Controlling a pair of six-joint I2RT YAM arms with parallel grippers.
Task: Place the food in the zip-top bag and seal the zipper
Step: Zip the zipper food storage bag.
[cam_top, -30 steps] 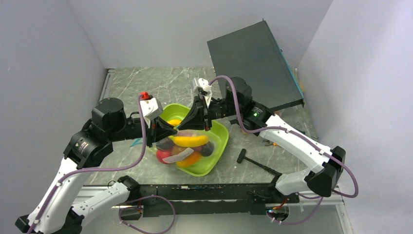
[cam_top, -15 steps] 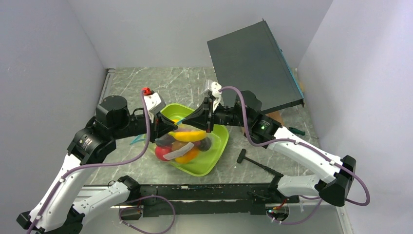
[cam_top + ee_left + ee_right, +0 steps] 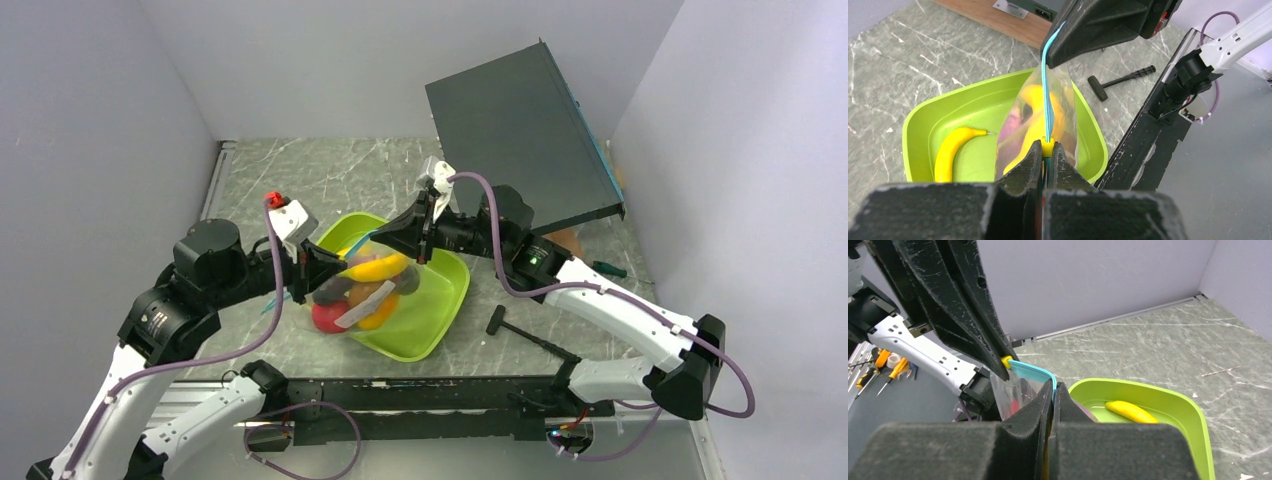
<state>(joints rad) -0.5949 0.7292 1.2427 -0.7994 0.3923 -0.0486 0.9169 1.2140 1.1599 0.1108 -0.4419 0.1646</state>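
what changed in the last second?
The left gripper drew back a little leftward, the zip-top bag staying over the left part of the tray; the right gripper moved a little too. Unchanged: both grippers shut on the zipper, one banana loose in the tray, hammer to its right.

- Your zip-top bag (image 3: 352, 296) is clear, and its zipper (image 3: 1047, 100) is a light-blue strip with a yellow slider (image 3: 1047, 147).
- The food (image 3: 375, 269) you see through it is yellow, red, orange and dark purple.
- The loose banana (image 3: 948, 152) is yellow and the tray (image 3: 978, 107) lime green.
- Your worktop (image 3: 330, 170) is grey-green marble with white veins.
- Both pairs of jaws are black.
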